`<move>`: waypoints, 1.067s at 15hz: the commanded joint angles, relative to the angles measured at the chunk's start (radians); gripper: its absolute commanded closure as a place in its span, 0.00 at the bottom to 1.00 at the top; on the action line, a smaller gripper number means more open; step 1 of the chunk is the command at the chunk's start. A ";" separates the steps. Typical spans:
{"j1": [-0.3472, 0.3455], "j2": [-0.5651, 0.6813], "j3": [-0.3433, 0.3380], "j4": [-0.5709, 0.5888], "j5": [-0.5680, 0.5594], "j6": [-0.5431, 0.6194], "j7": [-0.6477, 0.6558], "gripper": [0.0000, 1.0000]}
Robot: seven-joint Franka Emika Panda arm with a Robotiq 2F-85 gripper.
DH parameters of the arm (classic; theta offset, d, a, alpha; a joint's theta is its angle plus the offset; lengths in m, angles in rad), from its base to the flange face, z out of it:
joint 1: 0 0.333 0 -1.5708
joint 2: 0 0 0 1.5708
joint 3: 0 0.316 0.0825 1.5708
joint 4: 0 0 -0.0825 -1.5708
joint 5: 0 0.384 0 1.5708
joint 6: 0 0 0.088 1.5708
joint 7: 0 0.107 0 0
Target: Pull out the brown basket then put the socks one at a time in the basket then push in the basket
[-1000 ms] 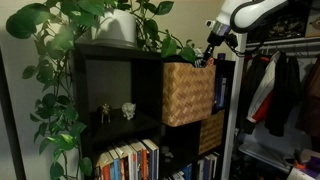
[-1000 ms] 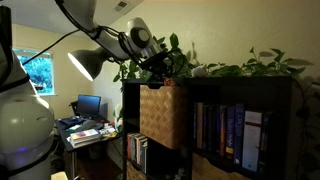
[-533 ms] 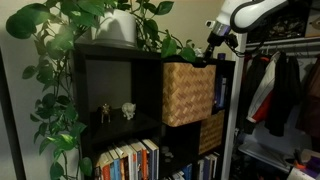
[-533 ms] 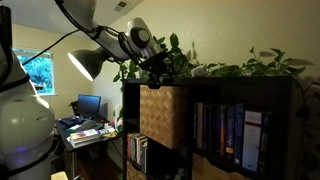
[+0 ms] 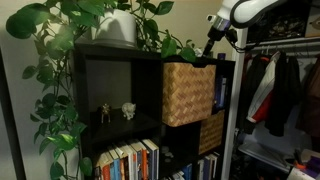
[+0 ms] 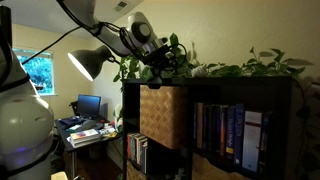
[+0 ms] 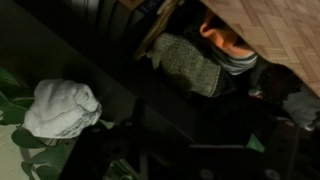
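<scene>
The brown basket [image 5: 188,93] sits in the upper compartment on the right side of the black shelf [image 5: 118,50]. It is drawn forward so that its front stands proud of the shelf face and its top is open to reach. A darker, lower basket [image 5: 210,131] sits in the compartment beneath the books to the right of the brown one. The gripper [image 5: 213,46] hangs just above the far right part of the brown basket's top edge, pointing down, near the rim but not clearly touching it. It is small in both exterior views, and its fingers show only faintly in the wrist view, but the jaws stand apart and hold nothing. In the wrist view the basket's weave fills the top right corner. A grey sock [image 7: 188,62] lies just beside it, its long axis slanting from upper left to lower right. It is too dark to say whether that sock is inside the basket. A white sock [image 7: 60,108] lies bunched at the left, well apart from the grey one, among plant leaves [image 7: 12,160]. The pulling-out looks done, and the white sock seems the one left to fetch. It lies off to the side of the gripper, not under it, so the arm would need to travel sideways away from the basket before descending. Wadded as it is, the sock has hardly any long axis, so the grasp angle should matter little, though the fingers could catch leaves.
</scene>
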 commanded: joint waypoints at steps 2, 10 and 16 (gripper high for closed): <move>-0.059 -0.002 -0.006 0.037 -0.033 0.020 0.080 0.00; -0.131 0.034 0.000 0.100 -0.024 0.100 0.269 0.00; -0.177 0.133 0.000 0.106 -0.036 0.248 0.341 0.00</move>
